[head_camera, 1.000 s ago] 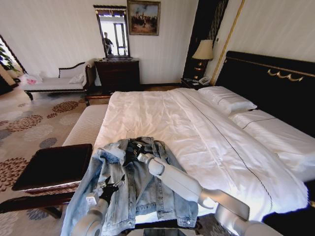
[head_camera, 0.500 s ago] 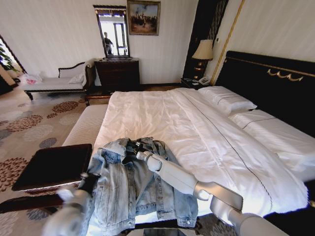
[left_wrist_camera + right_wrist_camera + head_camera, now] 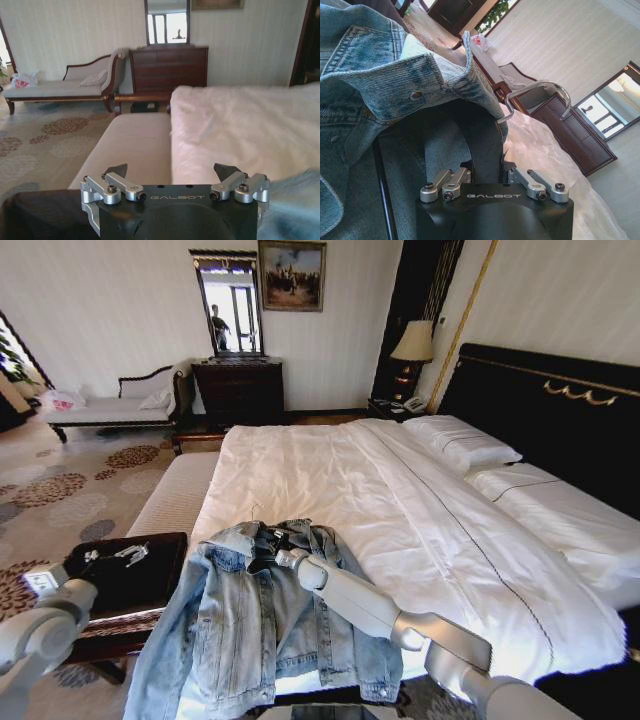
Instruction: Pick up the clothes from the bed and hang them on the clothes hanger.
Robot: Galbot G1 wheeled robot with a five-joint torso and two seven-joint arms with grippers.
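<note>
The right claw reaches out over the near corner of the bed and sits at the collar of the denim jacket, which lies spread face-up on the white duvet with its hem at the bed's near side edge. In the right wrist view the right claw has its fingers pressed together on the black neck of the clothes hanger, which is inside the jacket; the collar folds over just ahead of the fingers, and the metal hook curves up beyond it, past the collar's edge. A thin black arm of the hanger runs down beside the claw, under the denim. The left claw is held well apart from the jacket, out to the robot's left above a dark bench that stands beside the bed. In the left wrist view the left claw is spread wide with nothing between its fingertips; ahead of it lie a padded bed-end stool and the duvet edge.
</note>
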